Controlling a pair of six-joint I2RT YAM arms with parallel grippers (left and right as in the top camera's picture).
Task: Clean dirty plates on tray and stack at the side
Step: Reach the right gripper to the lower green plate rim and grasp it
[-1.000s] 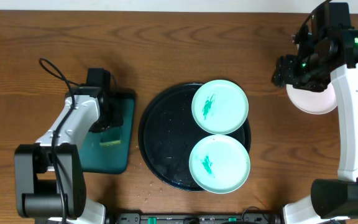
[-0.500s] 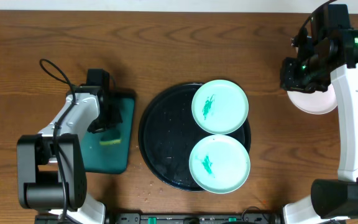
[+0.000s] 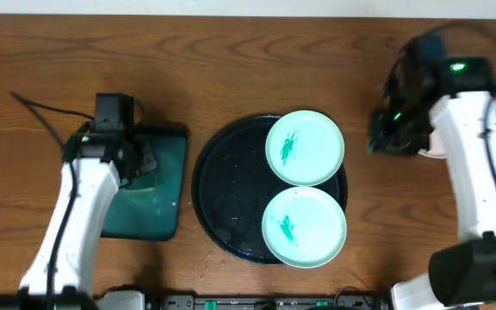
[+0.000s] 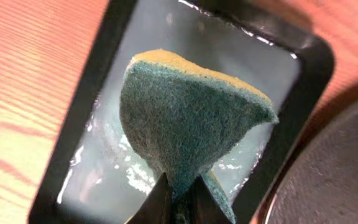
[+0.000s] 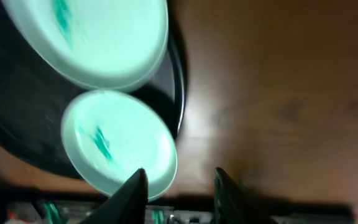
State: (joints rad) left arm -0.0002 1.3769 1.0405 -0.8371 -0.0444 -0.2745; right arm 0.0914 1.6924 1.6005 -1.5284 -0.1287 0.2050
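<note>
1. Dark-teal tray (image 3: 164, 211): rectangular, placed at 9 o'clock from the round tray. A shiny wet film is seen on its floor in the left wrist view.
2. Left gripper (image 4: 180, 191): held over the teal tray, jaws pinched together on the lower edge of the sponge.
3. Sponge (image 4: 191, 118): green scouring face, yellow backing, bent into a curve by the grip and lifted off the wet floor.
4. Step in hand: judged to be the fetching of the sponge for wiping, with no plate yet touched by it. For the next move, the sponge is to be carried toward 3 o'clock and pressed flat on a smear while the plate is steadied.
5. The tray (image 3: 224, 202): large, round, glossy black, raised rim, at the table's centre. Its left half is bare and specked with droplets.
6. The plates: two pale mint ones are plainly seen. The upper plate (image 3: 305, 147) lies at 1 o'clock on the tray and the lower plate (image 3: 304, 226) at 5 o'clock. Both overhang the rim, each bears a green smear at centre, and their rims nearly or just meet. A third plate is partly hidden behind the right arm.
7. Right gripper (image 5: 180, 190): at 2 o'clock from the tray, over bare wood, jaws apart with nothing between them.
</note>
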